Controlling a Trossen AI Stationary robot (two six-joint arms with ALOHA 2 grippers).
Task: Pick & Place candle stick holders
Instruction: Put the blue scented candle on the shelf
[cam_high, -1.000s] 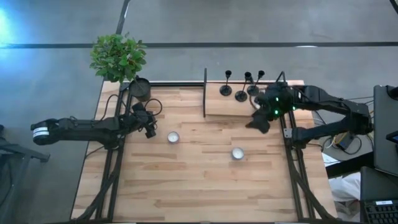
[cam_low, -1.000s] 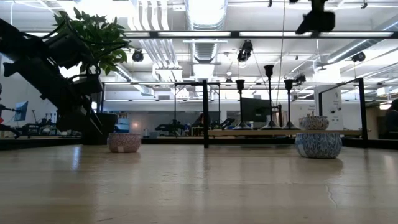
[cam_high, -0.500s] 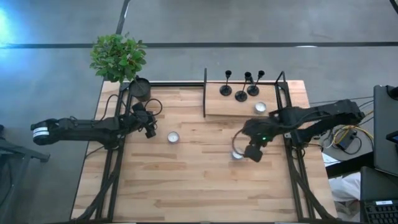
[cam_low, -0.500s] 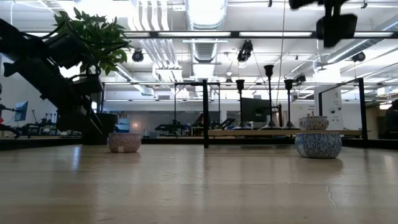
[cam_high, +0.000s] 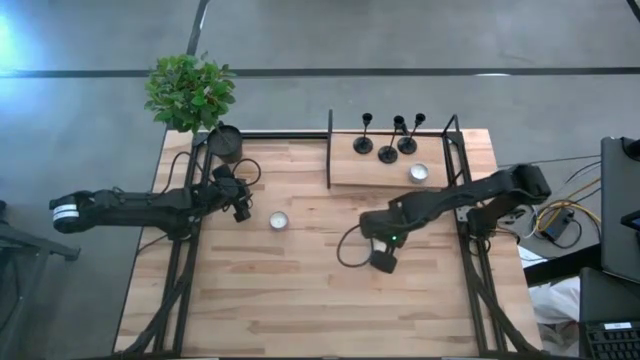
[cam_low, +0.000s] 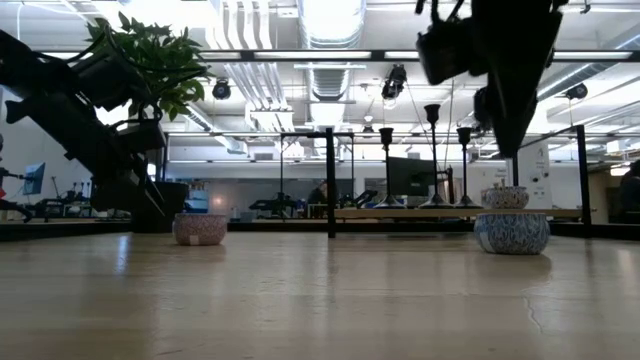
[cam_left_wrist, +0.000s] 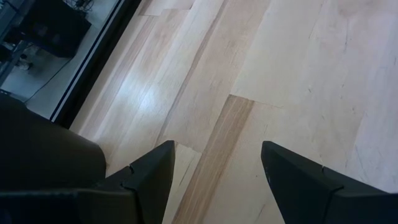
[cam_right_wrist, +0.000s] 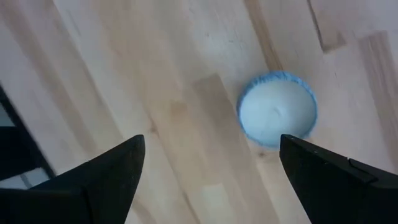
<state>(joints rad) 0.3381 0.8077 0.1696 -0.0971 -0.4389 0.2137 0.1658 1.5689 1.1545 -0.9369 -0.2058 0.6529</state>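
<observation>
My right gripper (cam_high: 381, 262) hangs over mid-table, arm stretched in from the right edge, fingers wide apart with nothing between them. The right wrist view shows a small blue-rimmed bowl (cam_right_wrist: 277, 116) on the wood ahead of it; from above, the arm hides that bowl. My left gripper (cam_high: 241, 212) rests near the table's left edge, fingers spread, and its wrist view has bare table planks (cam_left_wrist: 280, 81) and the floor beyond the table's edge. The three candle stick holders (cam_high: 387, 152) stand upright together on the raised shelf (cam_high: 345, 172) at the back, well apart from both grippers. The low view shows them as thin stems.
</observation>
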